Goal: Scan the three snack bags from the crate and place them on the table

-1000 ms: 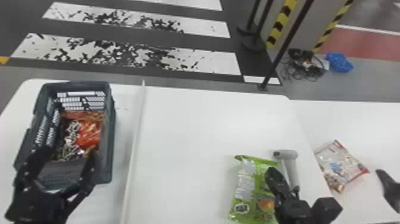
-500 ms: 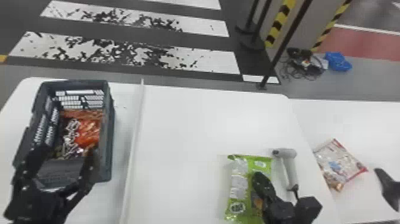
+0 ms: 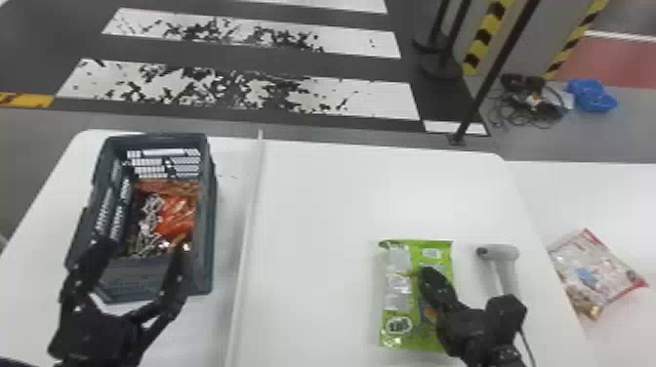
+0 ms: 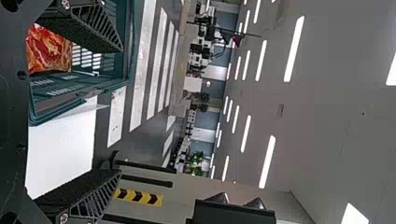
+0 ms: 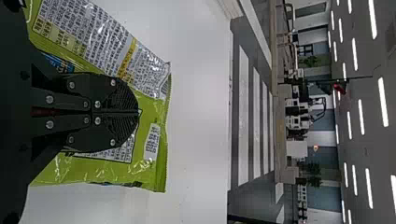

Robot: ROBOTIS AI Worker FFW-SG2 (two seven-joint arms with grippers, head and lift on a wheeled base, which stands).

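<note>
Green bag flat at 5 o'clock, right gripper closed on top.

Head view, 12 pointing away from us. We have the green bag (image 3: 398, 280) lying on the table (image 3: 341, 205), printed panels up. Right gripper (image 5: 138, 112): fingers together, over the bag's face, nothing visibly pinched; whether they press on it, we cannot tell. Scanner (image 3: 505, 253) sits just beside the bag, toward its 2 o'clock. Red-edged bag (image 3: 603, 263) is at 4 o'clock on the side table (image 3: 615, 195); probably done already, we judge.

Crate (image 3: 210, 195) at 8 to 9 o'clock, orange bag (image 3: 178, 214) inside. Left gripper (image 3: 144, 245) is spread wide over the crate's near end, nothing between its fingers.

Handling, our guess: light, soft, slick film, pillowy with some air; contents may crush. Closed fingertips likely just skid or shove it. We'd open the right gripper, straddle the plump middle and squeeze gently, or nip the crimped end seal (image 5: 164, 140). A pinch at the seal alone could let the bag swing or slip. For the orange bag, we'd take the middle, clear of the crate walls.
</note>
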